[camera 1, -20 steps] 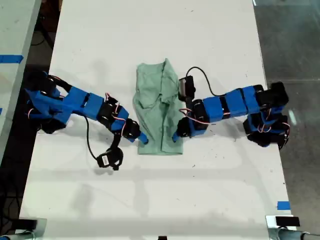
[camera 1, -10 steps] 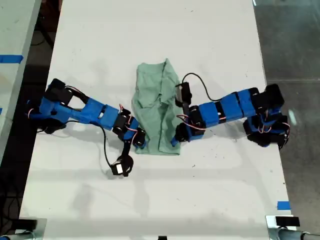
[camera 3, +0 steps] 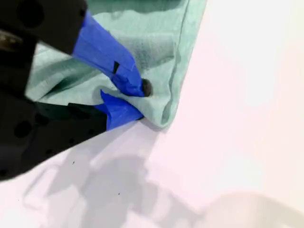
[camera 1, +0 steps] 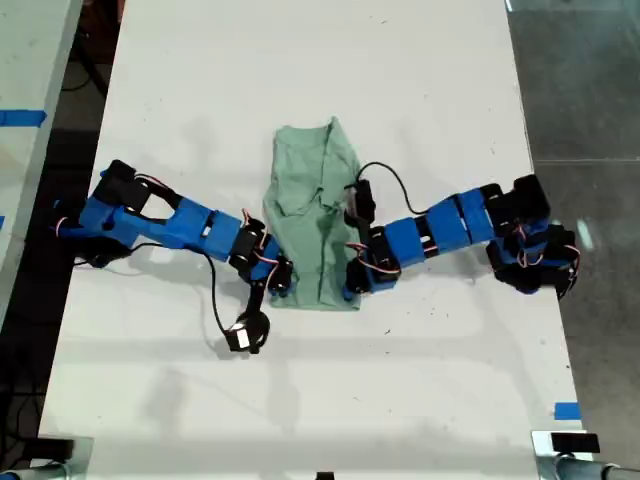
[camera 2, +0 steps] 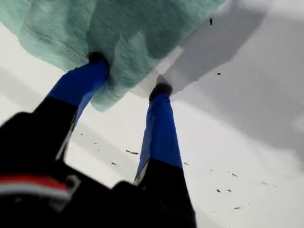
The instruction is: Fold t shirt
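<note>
Lying folded into a narrow upright strip mid-table: t shirt (camera 1: 315, 215), pale mint green, rumpled, neckline end pointing to the exterior view's top. Sitting flat on a white table (camera 1: 300, 80), matte, showing soft arm shadows and, in the first wrist view, scattered dark specks (camera 2: 223, 190). Showing grey floor (camera 1: 585, 100) past the table on the exterior view's right, with a blue tape tab (camera 1: 566, 410) at that table edge. Showing a second pale surface (camera 1: 25, 60) with a blue tape strip (camera 1: 20, 117) on the exterior view's left, across a dark gap. Reaching in from each side of the exterior view: two blue arms, gripper tips meeting the shirt's two lower corners, cables looping off both. Not telling from the wrist views which arm is which. My first gripper (camera 2: 129, 74): jaws standing spread, one fingertip (camera 2: 97, 59) pressing into the cloth, the other at the hem edge where cloth meets table. My second gripper (camera 3: 141, 100): jaws pinching together on a folded corner of the shirt, cloth bunching at the tips.
</note>
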Robot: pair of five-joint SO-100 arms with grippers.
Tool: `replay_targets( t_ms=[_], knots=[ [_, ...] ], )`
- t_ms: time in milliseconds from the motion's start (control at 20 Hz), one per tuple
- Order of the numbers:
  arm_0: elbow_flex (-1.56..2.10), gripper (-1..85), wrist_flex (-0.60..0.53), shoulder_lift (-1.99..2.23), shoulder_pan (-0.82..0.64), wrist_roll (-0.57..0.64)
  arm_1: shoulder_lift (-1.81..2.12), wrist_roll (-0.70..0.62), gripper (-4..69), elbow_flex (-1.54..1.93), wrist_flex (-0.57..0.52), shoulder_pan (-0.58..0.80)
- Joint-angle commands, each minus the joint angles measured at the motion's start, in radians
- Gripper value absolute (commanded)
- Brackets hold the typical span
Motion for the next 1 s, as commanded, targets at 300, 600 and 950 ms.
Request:
replay_targets(
  t_ms=[300, 600, 950],
  knots=[
    [-0.126, 0.1, 0.091, 0.041, 0.091, -0.038, -0.052, 0.095, -0.8, -0.202, 0.086, -0.100],
    [-0.308, 0.1, 0.281, 0.176, 0.094, -0.069, 0.169, 0.032, -1.4, -0.396, 0.236, -0.087],
    [-0.252, 0.1, 0.425, 0.417, -0.149, -0.003, 0.360, -0.222, -1.4, -0.373, 0.170, 0.215]
  ],
)
